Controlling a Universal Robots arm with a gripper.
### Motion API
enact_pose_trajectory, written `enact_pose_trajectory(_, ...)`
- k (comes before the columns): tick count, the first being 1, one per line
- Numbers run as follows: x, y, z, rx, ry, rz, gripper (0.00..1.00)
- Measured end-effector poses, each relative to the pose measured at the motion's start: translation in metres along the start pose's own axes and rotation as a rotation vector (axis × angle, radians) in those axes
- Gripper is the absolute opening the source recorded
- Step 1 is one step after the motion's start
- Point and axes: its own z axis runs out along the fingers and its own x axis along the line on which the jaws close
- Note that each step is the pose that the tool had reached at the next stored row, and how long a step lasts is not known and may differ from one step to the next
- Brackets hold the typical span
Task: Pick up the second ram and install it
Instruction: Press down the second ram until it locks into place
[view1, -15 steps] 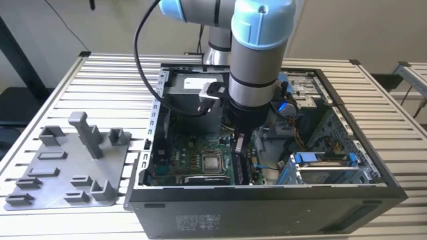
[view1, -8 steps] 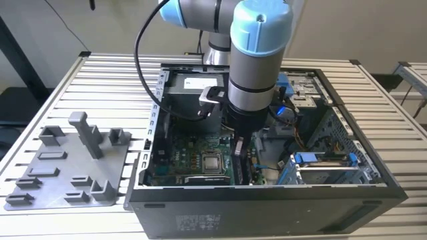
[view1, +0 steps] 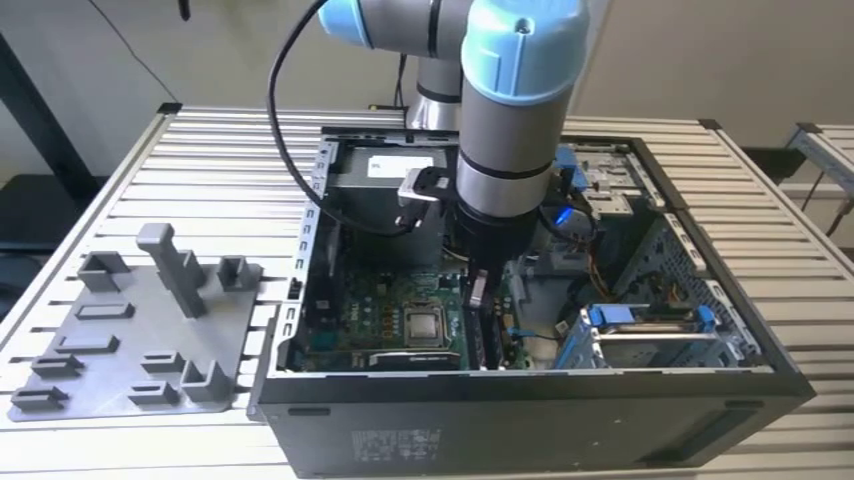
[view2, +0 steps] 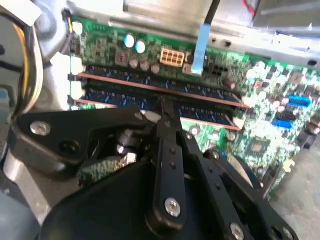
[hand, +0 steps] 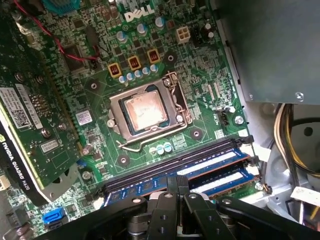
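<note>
Black gripper (view2: 165, 112) linkage loomed closest, its fingers drawn together over the memory slots inside the open computer case (view1: 534, 390). Below lay the green motherboard (hand: 150, 65). Two sticks stood in the slots; the second ram (view2: 155, 102) appeared seated, pressing apparently underway or finished.

Soft, even daylight fills the exterior view, and the pale ribbed metal counter (view1: 200, 160) reads bright, while the open black computer case (view1: 534, 420) is dim inside. In the second wrist view the green motherboard (hand: 200, 65) is unevenly lit. The black tool (view2: 165, 107) is sharp at six o'clock, in focus.
</note>
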Motion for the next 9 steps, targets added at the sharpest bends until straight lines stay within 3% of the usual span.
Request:
enact_pose_trajectory(7, -0.0015, -0.0017, -0.0316, 0.0, 0.0004, 0.0, 0.11)
enact_pose_trajectory(9, -0.0017, -0.002, -0.0353, 0.0, 0.0004, 0.0, 0.11)
